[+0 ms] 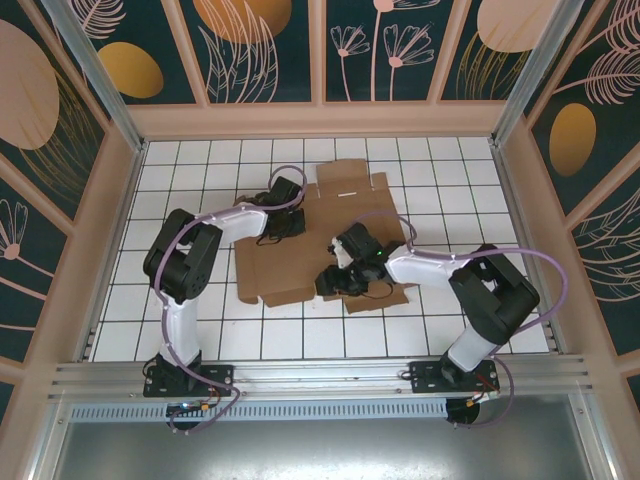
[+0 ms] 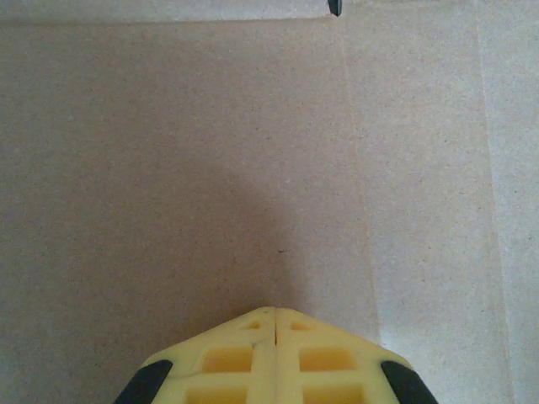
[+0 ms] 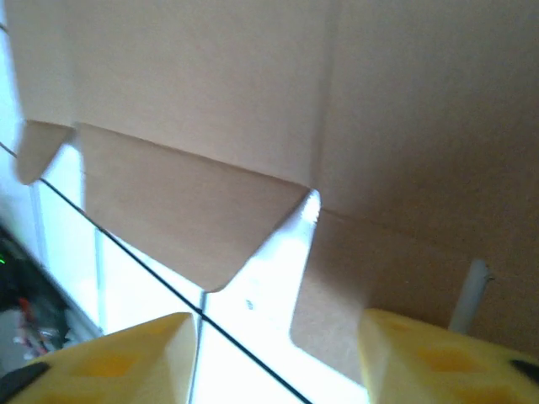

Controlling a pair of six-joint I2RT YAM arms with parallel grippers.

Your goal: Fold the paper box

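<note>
The paper box (image 1: 310,250) lies as a flat die-cut sheet at the middle of the white tiled counter (image 1: 200,160), with its notched flaps reaching toward 12 o'clock. Bare tiles run wide at 3 and 9 o'clock. A narrower band lies at 12 before the back wall, and a strip at 6 before the metal rail (image 1: 320,375).

The left gripper (image 1: 287,192) sits over the sheet's 10 o'clock part. In the left wrist view its jaws are pressed together (image 2: 274,316) just above plain cardboard (image 2: 210,168), pinching nothing.

The right gripper (image 1: 330,277) is at the sheet's 6 o'clock edge. Its jaws are spread (image 3: 276,328). Seen from its wrist, a rounded flap (image 3: 168,219) stands lifted off the bright tiles (image 3: 135,278), and one cardboard corner shows between the fingers.

Both arms cross the sheet from 4 and 8 o'clock, their lilac cables (image 1: 540,265) looping beside them. Wood-framed walls with dark floral panels (image 1: 260,45) close the counter in on three sides.
</note>
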